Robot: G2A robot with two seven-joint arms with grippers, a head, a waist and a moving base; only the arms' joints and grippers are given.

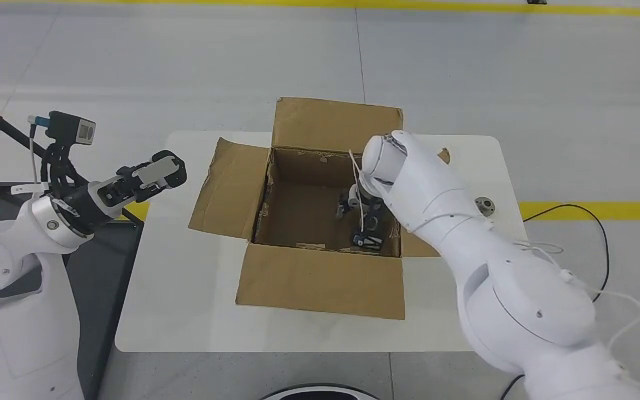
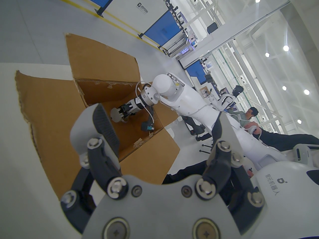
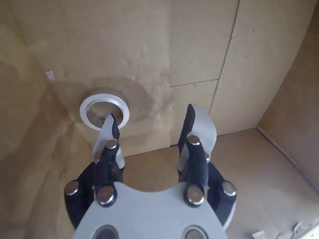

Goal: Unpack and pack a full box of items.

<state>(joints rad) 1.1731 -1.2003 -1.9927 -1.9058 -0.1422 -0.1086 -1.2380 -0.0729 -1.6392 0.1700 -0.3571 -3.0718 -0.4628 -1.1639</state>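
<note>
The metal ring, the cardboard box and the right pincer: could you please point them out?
metal ring [image 3: 84, 110], right wrist view, its rim.
cardboard box [image 1: 320, 280], top view, near flap.
right pincer [image 3: 150, 111], right wrist view, between fingertips.

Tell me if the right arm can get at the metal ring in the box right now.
Probably yes. The right gripper is down inside the open box, its fingers apart, one fingertip close by the metal ring on the box floor, and nothing lies between them.
</note>
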